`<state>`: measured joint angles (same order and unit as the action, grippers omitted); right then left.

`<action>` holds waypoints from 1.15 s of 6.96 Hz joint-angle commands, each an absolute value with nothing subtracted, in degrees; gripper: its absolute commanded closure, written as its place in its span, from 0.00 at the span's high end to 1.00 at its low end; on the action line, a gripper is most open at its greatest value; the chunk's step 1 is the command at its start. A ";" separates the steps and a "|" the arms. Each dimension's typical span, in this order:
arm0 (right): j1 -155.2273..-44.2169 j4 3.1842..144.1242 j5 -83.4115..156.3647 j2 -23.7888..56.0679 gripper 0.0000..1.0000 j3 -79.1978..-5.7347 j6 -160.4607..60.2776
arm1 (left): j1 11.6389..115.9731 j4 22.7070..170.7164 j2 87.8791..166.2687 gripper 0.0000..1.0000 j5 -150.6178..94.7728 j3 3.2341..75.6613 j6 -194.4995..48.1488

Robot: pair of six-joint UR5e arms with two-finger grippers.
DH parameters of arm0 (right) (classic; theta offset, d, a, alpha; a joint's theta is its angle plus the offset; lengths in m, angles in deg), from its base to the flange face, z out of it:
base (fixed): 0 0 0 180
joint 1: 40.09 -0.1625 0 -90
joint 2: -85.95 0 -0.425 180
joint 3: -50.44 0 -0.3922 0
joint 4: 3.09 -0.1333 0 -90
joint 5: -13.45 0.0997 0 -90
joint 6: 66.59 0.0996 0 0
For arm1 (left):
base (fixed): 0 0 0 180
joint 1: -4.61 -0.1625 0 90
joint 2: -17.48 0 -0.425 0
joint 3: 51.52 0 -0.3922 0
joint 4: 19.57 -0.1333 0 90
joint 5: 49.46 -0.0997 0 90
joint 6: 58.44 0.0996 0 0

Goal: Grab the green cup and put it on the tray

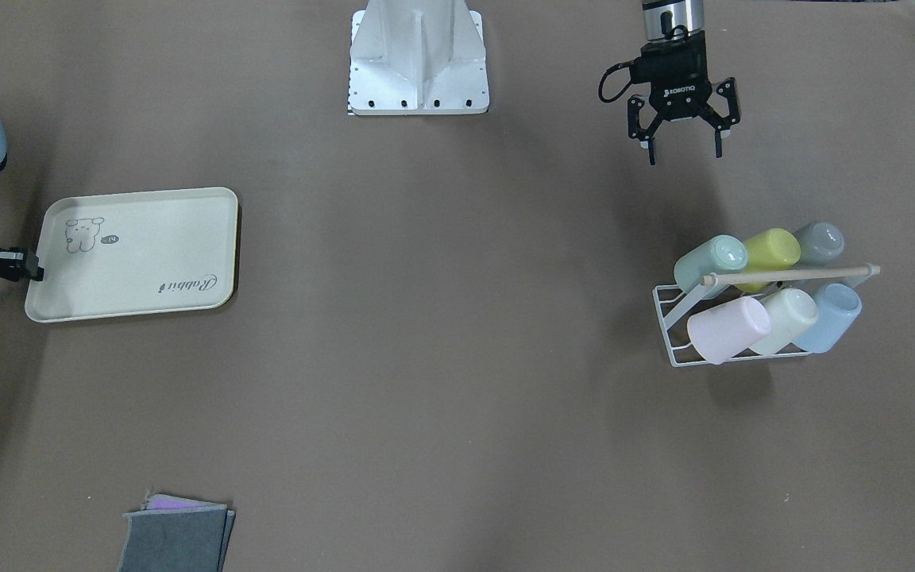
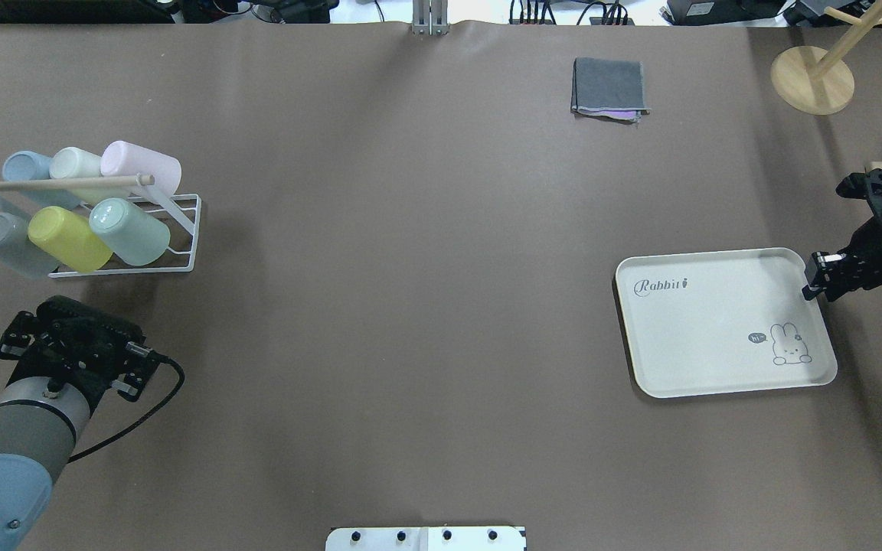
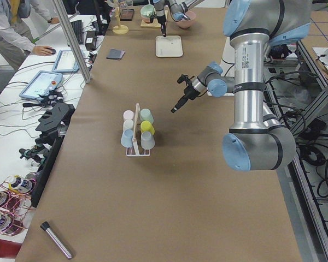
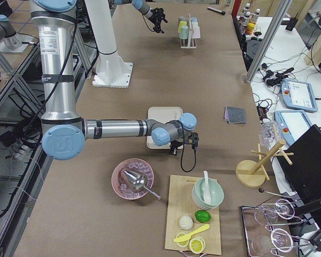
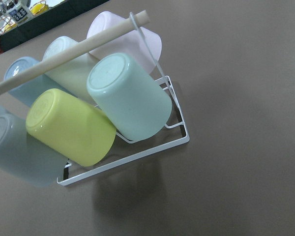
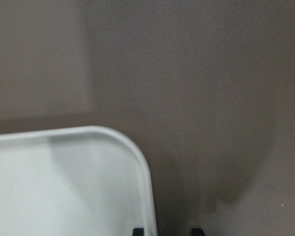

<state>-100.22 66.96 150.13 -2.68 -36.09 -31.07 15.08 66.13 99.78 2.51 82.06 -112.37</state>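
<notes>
The green cup (image 5: 130, 96) lies tilted, base out, in the wire rack (image 5: 137, 158), at its 4 o'clock corner in the overhead view, just beside the yellow cup (image 5: 69, 128). The left gripper (image 1: 685, 155) hovers at the cup's 7, fingers wide and empty. I'd close across the smooth, tapered plastic wall, clear of the wooden rod (image 5: 69, 55), and draw out along the tilt. The cream, round-rimmed tray (image 2: 709, 329) lies at the tabletop's (image 2: 410, 306) 3. The right gripper (image 2: 810, 291) sits at its edge, fingers narrow; whether they grip it, I cannot tell.
</notes>
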 commanded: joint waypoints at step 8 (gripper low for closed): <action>-100.03 66.87 150.04 -2.65 0.00 -36.31 -31.00 | 10.23 5.66 128.40 0.98 -14.35 78.47 -58.70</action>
<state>-100.04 66.90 150.01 -2.65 -36.19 -31.07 10.30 7.99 126.84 -11.45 79.19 -66.72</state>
